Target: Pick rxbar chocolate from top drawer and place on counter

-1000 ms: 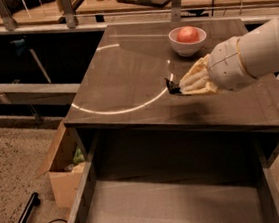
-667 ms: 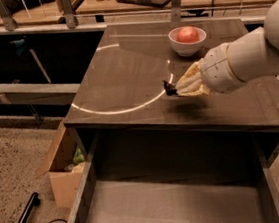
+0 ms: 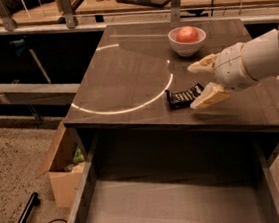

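So the chocolate bar (image 3: 183,97) is lying flat on the counter (image 3: 124,70), near its front edge and just right of the middle. The drawer (image 3: 180,207) below hangs open with nothing in it that I can see. The gripper (image 3: 197,83) sits right at the bar's right end, fingers spread wide with nothing in them. I can't tell if the lower one touches the wrapper.

The bar looks light and thin, a bit bendy, with a crinkly, slick wrapper. If I regrab, I'd pinch across the short width mid-length. Its long axis runs left-right, with the right end angled slightly toward the far side, where the bowl (image 3: 187,46) is.
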